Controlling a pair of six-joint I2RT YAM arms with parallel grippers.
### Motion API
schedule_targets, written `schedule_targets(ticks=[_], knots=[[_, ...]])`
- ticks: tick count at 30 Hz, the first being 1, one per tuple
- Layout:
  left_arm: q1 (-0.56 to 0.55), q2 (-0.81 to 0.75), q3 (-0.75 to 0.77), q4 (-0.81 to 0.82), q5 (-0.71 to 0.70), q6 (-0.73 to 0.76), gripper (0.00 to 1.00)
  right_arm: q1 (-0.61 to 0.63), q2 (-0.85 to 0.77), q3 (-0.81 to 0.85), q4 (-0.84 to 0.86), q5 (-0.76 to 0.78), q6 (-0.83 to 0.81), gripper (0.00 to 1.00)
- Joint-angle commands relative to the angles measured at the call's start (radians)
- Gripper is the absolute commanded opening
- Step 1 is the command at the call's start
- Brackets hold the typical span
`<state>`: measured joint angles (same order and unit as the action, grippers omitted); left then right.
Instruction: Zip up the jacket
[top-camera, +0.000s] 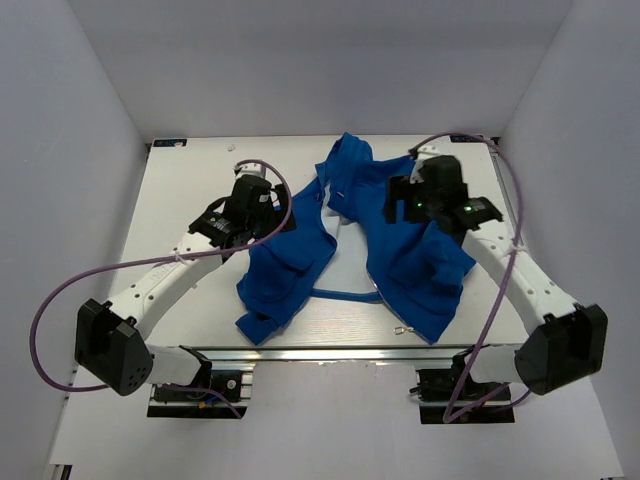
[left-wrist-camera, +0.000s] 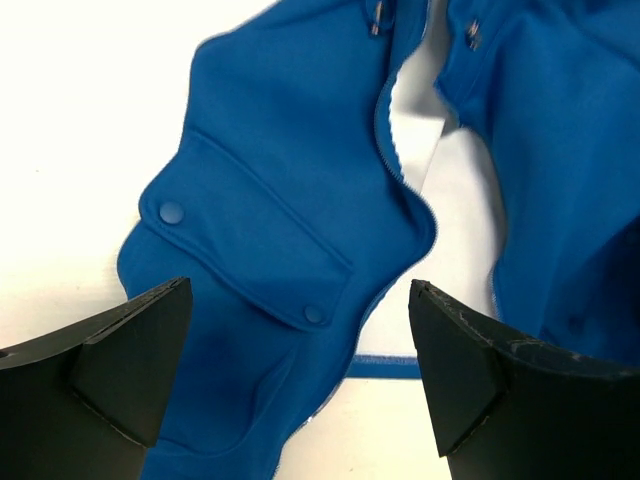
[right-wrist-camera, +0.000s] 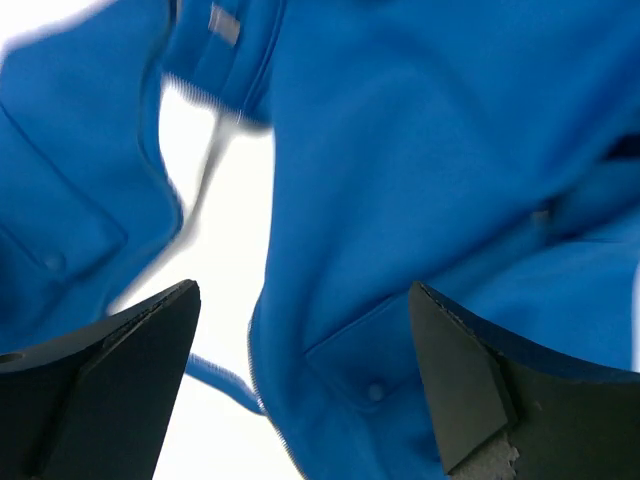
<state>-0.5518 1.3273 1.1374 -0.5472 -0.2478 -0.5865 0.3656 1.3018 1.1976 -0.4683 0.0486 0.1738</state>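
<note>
The jacket (top-camera: 290, 265) lies unzipped, spread at the centre of the frame on the table (top-camera: 170, 190). Left gripper (left-wrist-camera: 300, 290) and right gripper (right-wrist-camera: 305, 290) hang above it, jaws wide apart, empty.

A flat white rectangular tabletop (top-camera: 180, 200) is shown from above, bounded along its near edge by a silver ribbed metal rail (top-camera: 330, 353) and enclosed on the left, far and right sides by plain pale grey wall panels (top-camera: 320, 60). A small pale loop-like object (top-camera: 400, 328), too small to be identified, is seen on the tabletop near the rail, right of centre, and a tiny white speck (top-camera: 232, 147) is seen at the far edge, left of centre. In both wrist views the tabletop is rendered as a bright, overexposed white ground.
</note>
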Motion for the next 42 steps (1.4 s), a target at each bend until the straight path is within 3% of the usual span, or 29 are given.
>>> schedule_targets(ticks=[1, 4, 12, 13, 14, 16, 19, 26, 28, 29, 31, 33, 34, 40, 42], knots=[[-0.002, 0.003, -0.03, 0.02, 0.061, 0.024, 0.98, 0.045, 0.076, -0.041, 0.007, 0.053, -0.002, 0.89], [-0.002, 0.009, -0.071, 0.036, 0.087, 0.022, 0.98, 0.07, 0.175, -0.029, -0.009, 0.083, 0.026, 0.89], [-0.002, 0.004, -0.162, 0.096, 0.128, 0.034, 0.98, 0.183, 0.454, 0.033, -0.024, 0.074, 0.079, 0.67], [-0.002, 0.004, -0.168, 0.105, 0.134, 0.036, 0.98, 0.185, 0.47, 0.042, -0.024, 0.085, 0.101, 0.61], [-0.002, 0.01, -0.175, 0.115, 0.137, 0.036, 0.98, 0.185, 0.499, 0.071, -0.024, 0.098, 0.111, 0.29], [-0.002, 0.022, -0.189, 0.139, 0.165, 0.042, 0.98, 0.184, 0.524, 0.12, -0.038, 0.189, 0.131, 0.0], [-0.002, 0.067, -0.194, 0.164, 0.203, 0.05, 0.98, 0.17, 0.579, 0.299, -0.09, 0.26, 0.161, 0.0], [-0.002, 0.158, -0.162, 0.155, 0.205, 0.048, 0.98, -0.005, 0.89, 0.848, -0.228, -0.011, 0.149, 0.02], [-0.002, 0.162, -0.153, 0.151, 0.205, 0.053, 0.98, -0.011, 0.939, 0.976, -0.265, -0.108, 0.072, 0.43], [-0.002, 0.162, -0.142, 0.15, 0.211, 0.06, 0.98, -0.011, 0.948, 0.985, -0.279, -0.127, 0.05, 0.51], [-0.002, 0.161, -0.14, 0.15, 0.22, 0.066, 0.98, -0.011, 0.906, 0.871, -0.242, -0.214, -0.005, 0.71], [-0.002, 0.15, -0.139, 0.148, 0.226, 0.071, 0.98, -0.01, 0.773, 0.721, -0.116, -0.287, -0.026, 0.81], [-0.002, 0.145, -0.139, 0.145, 0.226, 0.071, 0.98, -0.011, 0.722, 0.559, -0.071, -0.306, -0.028, 0.89], [-0.003, 0.076, -0.208, 0.147, 0.246, 0.059, 0.98, 0.027, 0.308, 0.08, 0.111, -0.334, 0.022, 0.89], [-0.003, 0.053, -0.247, 0.156, 0.246, 0.05, 0.98, 0.082, 0.265, 0.027, 0.106, -0.287, 0.032, 0.89]])
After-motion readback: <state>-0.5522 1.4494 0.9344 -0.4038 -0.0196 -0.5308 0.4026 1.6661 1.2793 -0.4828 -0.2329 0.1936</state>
